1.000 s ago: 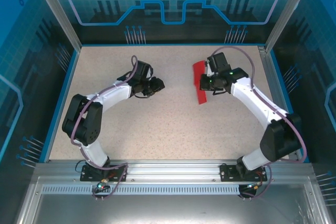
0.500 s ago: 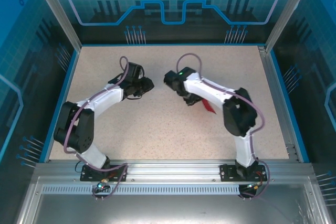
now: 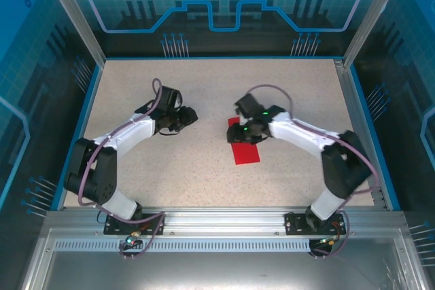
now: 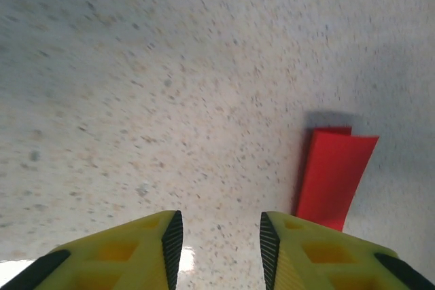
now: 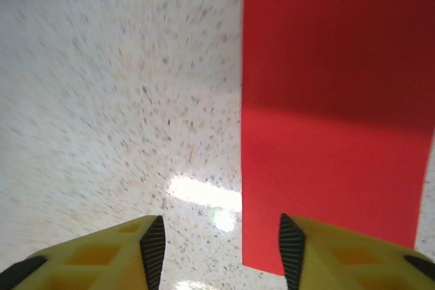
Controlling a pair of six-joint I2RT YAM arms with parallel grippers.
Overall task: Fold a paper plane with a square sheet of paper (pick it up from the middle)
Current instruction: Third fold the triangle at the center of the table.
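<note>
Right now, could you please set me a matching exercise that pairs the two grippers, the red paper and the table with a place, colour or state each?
Things:
1. left gripper
2. right gripper
3. red paper
4. table

Descriptions:
A. speckled beige
B. open, above the paper's edge
C. lying near the table's middle
D. open, above bare tabletop

Pairs: 1-D, 2-B, 3-C, 4-A

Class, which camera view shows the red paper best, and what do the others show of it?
Top external: the red paper lies flat on the table, near end and part of the far end visible, middle hidden by the right gripper. Left wrist shows it small and slanted at the right. Right wrist shows it close but cropped.
</note>
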